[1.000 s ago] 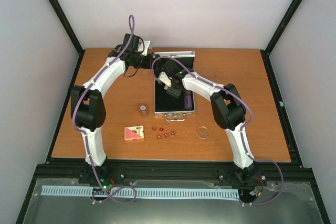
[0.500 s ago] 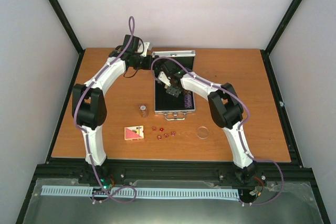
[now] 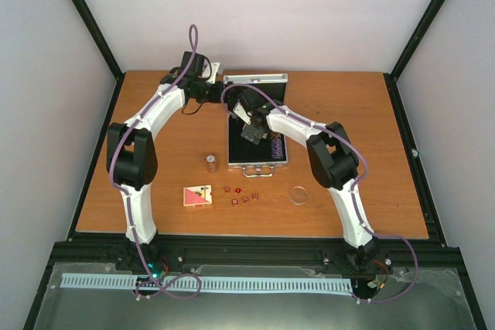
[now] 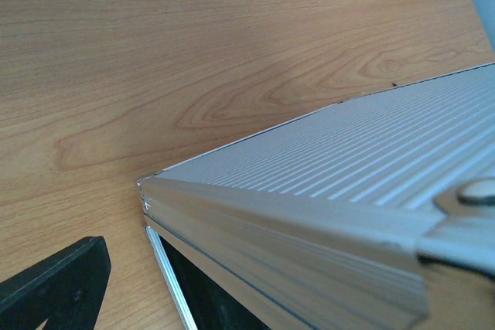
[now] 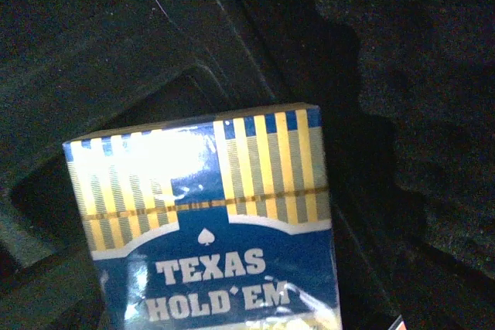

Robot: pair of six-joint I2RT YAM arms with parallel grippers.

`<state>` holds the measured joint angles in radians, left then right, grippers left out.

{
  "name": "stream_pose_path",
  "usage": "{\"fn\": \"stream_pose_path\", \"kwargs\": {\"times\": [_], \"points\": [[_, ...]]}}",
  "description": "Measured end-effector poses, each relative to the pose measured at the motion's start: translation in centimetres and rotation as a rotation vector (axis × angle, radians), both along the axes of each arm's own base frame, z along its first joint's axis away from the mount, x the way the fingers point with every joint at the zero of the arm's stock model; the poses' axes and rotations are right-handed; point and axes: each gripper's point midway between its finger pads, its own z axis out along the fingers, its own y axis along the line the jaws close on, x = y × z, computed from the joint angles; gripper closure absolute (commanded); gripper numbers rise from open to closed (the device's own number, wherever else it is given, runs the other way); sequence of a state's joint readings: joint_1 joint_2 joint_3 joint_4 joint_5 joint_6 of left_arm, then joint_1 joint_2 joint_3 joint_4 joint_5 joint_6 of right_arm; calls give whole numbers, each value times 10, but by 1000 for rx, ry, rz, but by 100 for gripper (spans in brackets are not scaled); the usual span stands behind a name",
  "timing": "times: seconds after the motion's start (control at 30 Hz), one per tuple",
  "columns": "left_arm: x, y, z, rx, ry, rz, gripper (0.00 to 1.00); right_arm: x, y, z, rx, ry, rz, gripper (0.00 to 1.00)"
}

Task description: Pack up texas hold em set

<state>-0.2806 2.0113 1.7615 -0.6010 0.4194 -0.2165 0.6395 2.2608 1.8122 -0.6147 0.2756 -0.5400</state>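
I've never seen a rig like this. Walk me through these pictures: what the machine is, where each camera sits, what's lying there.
These are two robot arms bolted at the near edge of a wooden table, each ending in a two-finger gripper. The wide picture looks down from above and behind them. The other two come from cameras on the wrists.

The left gripper is at the raised lid of a silver case, and its camera sees that ribbed lid close up. The right gripper hangs over the open case. Its camera shows a blue card deck against the black lining. The left gripper grips nothing; whether the right one grips anything, I cannot tell.

Out on the table are a chip stack, a red card deck, small red dice and a clear disc.
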Motion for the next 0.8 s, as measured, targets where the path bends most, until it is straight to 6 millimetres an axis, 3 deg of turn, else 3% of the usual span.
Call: {"fn": "stream_pose_path", "kwargs": {"times": [0.23, 0.47, 0.67, 0.8], "points": [[5, 1, 8, -8, -20, 5, 0, -8, -1, 13, 78, 43, -133, 0], [8, 0, 13, -23, -34, 10, 0, -31, -10, 36, 197, 119, -341, 0], [3, 0, 9, -22, -9, 3, 0, -26, -18, 57, 417, 177, -565, 0], [3, 0, 9, -23, -8, 0, 0, -25, -25, 53, 508, 232, -672, 0]]}}
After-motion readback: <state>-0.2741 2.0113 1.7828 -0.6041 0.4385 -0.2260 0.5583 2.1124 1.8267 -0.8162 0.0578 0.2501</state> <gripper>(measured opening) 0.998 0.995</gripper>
